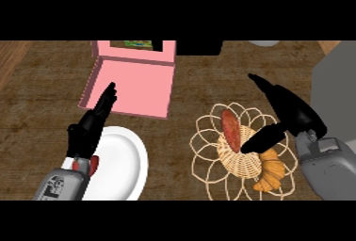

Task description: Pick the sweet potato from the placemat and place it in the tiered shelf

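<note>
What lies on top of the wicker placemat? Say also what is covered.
On the wicker placemat lie a reddish sweet potato and a croissant. The right hand reaches over them, its thumb covering the croissant's upper end and some weave.

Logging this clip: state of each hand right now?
Left hand: open, fingers straight, holding nothing.
Right hand: open, thumb beside the sweet potato, not gripping it.

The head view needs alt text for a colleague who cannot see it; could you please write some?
The right hand reaches over a wicker placemat, its thumb beside a reddish sweet potato; a croissant lies nearby. The left hand rests open above a white plate, before a pink tiered shelf.
</note>
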Controlling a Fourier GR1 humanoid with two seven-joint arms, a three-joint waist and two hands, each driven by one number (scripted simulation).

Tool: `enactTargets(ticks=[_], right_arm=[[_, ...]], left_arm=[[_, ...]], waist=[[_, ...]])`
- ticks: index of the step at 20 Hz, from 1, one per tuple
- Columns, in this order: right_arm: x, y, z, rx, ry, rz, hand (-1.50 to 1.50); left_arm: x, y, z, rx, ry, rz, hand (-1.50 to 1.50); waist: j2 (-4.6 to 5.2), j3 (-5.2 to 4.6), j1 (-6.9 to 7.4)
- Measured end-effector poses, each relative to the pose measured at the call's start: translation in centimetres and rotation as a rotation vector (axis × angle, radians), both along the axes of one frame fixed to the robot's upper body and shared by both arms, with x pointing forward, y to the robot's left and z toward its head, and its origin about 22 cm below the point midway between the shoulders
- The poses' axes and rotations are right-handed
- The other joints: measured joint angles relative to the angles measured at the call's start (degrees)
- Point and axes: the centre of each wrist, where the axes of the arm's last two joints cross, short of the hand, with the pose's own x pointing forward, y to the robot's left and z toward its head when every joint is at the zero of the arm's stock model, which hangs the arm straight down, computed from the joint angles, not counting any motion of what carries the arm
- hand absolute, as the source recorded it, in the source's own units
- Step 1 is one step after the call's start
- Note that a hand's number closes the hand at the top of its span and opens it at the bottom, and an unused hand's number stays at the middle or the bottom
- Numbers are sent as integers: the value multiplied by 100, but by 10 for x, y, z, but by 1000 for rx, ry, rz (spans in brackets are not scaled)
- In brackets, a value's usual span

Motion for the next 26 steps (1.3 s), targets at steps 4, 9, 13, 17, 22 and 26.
enactTargets(ticks=[4,9,13,17,22,26], right_arm=[[0,8,-10,-6,11,4,-150],[-2,17,-15,-12,22,-11,-150],[8,15,-18,-24,28,-17,-150],[6,20,-30,-41,43,-27,-150],[8,21,-33,-61,63,-20,-150],[6,23,-45,-84,71,-18,-150]], left_arm=[[7,4,0,4,1,2,0],[1,4,-5,4,0,6,0],[1,3,-4,3,-4,0,0],[1,5,-9,9,-7,-1,0],[6,5,-6,3,-8,6,0],[7,5,-9,8,-6,7,0]], waist=[[3,1,-2],[1,1,0],[3,1,5],[2,0,0],[2,2,-2],[2,1,-3]])
